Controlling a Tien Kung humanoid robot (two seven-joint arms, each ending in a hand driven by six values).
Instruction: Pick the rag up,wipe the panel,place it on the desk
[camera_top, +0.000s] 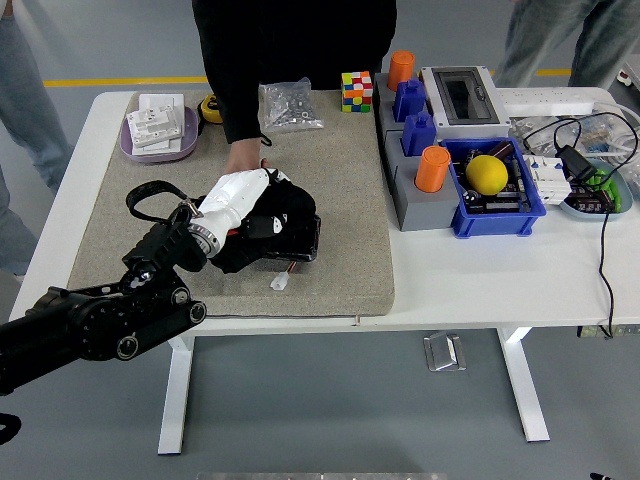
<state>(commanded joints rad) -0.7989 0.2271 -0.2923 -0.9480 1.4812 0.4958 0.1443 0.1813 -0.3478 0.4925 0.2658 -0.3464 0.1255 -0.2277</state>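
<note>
A black rag lies bunched on the grey mat, left of the middle. It covers most of a dark panel, of which only the near edge shows, with a small white plug beside it. My left hand, white-backed with dark fingers, presses down on the rag with its fingers curled into the cloth. A person at the far side rests a hand on the mat just behind the rag, touching the panel's far edge. My right arm is out of sight.
A purple tray with white boxes sits far left. A bag of screws and a colour cube lie at the back. A grey holder with blue and orange blocks, a blue bin with a yellow ball and cables fill the right.
</note>
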